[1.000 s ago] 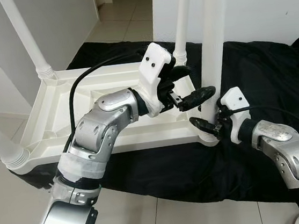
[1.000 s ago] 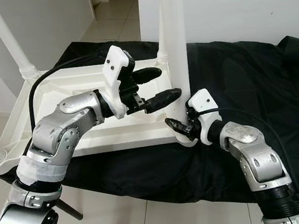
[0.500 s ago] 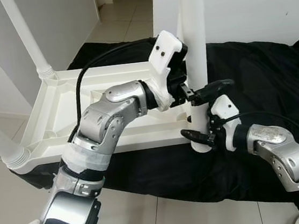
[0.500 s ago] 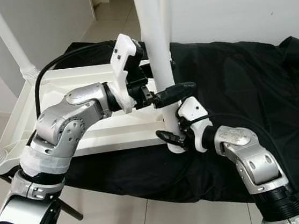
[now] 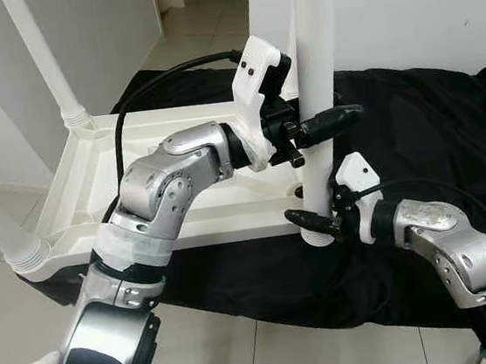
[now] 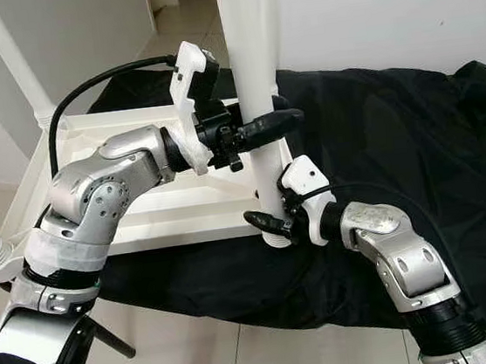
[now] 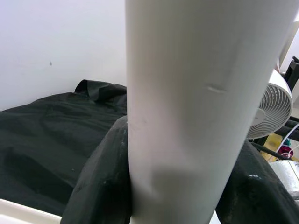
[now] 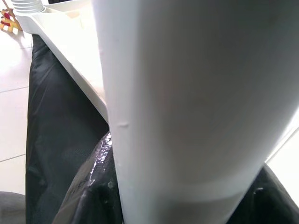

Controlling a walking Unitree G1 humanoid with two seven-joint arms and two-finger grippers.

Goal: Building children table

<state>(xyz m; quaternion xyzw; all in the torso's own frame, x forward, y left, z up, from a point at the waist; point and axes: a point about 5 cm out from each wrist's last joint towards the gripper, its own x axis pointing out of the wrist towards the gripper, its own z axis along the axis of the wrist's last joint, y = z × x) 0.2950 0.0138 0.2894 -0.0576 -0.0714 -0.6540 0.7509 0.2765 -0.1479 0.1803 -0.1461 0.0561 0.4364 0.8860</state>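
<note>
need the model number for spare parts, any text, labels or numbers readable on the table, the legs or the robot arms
None: no readable text, brand or number in any view.
White table leg: plain, only small scuffs.
Upturned tabletop: bare moulded plastic.
Left gripper and right gripper, both clamped on the leg: white housings unmarked.
Black cloth: plain.

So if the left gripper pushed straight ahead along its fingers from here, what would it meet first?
The white table leg itself: the left gripper already has it between its fingers, filling the wrist view. Beyond the leg lies the black cloth against the wall, though how far off is unclear.
</note>
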